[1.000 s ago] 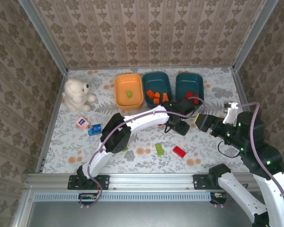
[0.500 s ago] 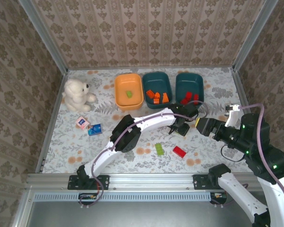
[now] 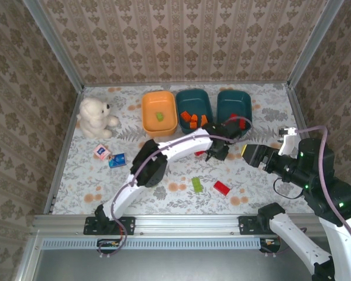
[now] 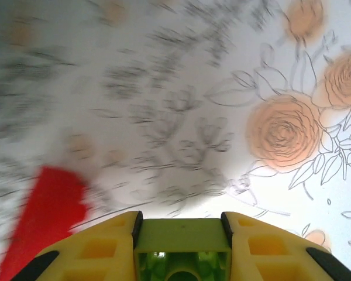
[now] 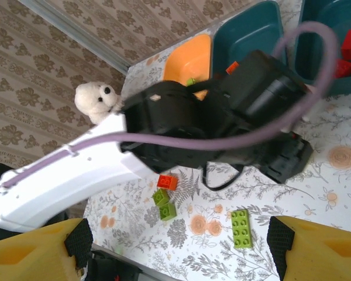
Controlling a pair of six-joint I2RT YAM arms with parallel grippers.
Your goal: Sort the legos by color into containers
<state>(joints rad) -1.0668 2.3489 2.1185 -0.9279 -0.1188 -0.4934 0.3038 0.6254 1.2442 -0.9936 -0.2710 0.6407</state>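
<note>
Shifted left, left tool (image 4: pixel 181 229) pinches green lego (image 4: pixel 182 244); right tool (image 5: pixel 179 243) spread. Orange tray (image 3: pixel 147 115): green; middle tray (image 3: pixel 193 95): orange; right tray (image 3: pixel 234 95): red.

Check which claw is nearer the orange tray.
Left. The left claw sits right of the orange tray, toward the arm bases; the right claw is farther right, beyond the left one.

The tabletop (image 3: pixel 82 187) is finished in a white print of orange roses and grey foliage. It is enclosed on 3 sides by a back wall (image 3: pixel 187 41), a left wall (image 3: pixel 20 117) and a right wall (image 3: pixel 339 76), all papered in beige damask with vertical stripes. Aluminium posts are fitted at the left rear corner (image 3: pixel 54 45) and the right rear corner (image 3: pixel 317 44). An aluminium rail (image 3: pixel 181 224) is mounted along the near edge. The scene is evenly lit.
</note>
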